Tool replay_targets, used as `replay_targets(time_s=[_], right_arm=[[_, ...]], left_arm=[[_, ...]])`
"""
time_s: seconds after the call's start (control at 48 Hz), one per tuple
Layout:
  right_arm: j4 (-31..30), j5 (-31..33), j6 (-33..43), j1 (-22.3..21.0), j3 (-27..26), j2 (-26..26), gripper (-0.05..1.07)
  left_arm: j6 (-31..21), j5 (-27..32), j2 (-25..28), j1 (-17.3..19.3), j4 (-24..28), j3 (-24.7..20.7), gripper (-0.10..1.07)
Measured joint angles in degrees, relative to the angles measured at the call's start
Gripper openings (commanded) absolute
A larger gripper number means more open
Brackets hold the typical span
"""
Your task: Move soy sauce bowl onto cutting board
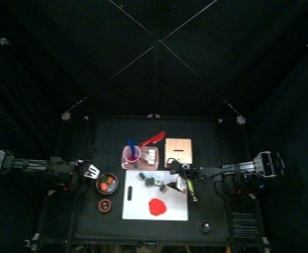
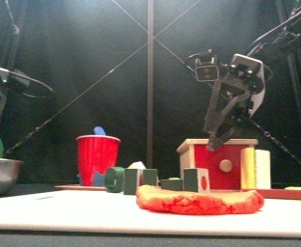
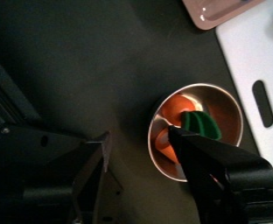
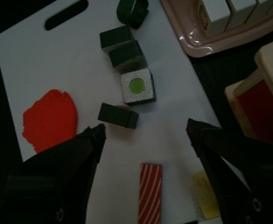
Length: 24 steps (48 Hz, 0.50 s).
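The soy sauce bowl (image 1: pixel 108 183) is a small round bowl with an orange-brown rim, on the black table just left of the white cutting board (image 1: pixel 133 198). In the left wrist view a larger metal bowl (image 3: pixel 209 105) shows, with orange and green pieces in it. My left gripper (image 3: pixel 150 153) is open, one jaw over the metal bowl and the other outside its rim. The left gripper (image 1: pixel 94 174) is at the metal bowl's left edge in the top view. My right gripper (image 4: pixel 149 140) hangs open over the cutting board (image 4: pixel 57 52), holding nothing.
Green blocks (image 4: pixel 139 86), a flat red lump (image 4: pixel 55 118) and a striped piece (image 4: pixel 152 186) lie on the board. A red cup (image 2: pixel 97 159) and a wooden box (image 2: pixel 218 164) stand behind it. The soy sauce bowl, a dark dish with a red ring (image 1: pixel 106 206), lies near the metal bowl, and a tan-pink board (image 1: pixel 181 150) lies at the back.
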Motion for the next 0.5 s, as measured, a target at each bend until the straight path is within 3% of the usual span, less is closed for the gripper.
replay_targets(time_s=[0.208, 0.333, 0.5], right_arm=[[0.0, 0.0, 0.0, 0.18, -0.09, 0.18, 1.03], [0.0, 0.0, 0.0, 0.18, -0.44, 0.62, 1.03], [0.0, 0.0, 0.0, 0.18, -0.97, 1.49, 1.03]], left_arm=[[1.58, -4.83, 0.0, -0.35, -5.45, 2.46, 0.89], [2.11, -10.11, 0.53, -0.44, -5.8, 3.87, 0.89], [2.29, -16.35, 5.1, -0.44, -5.71, 5.54, 0.89]])
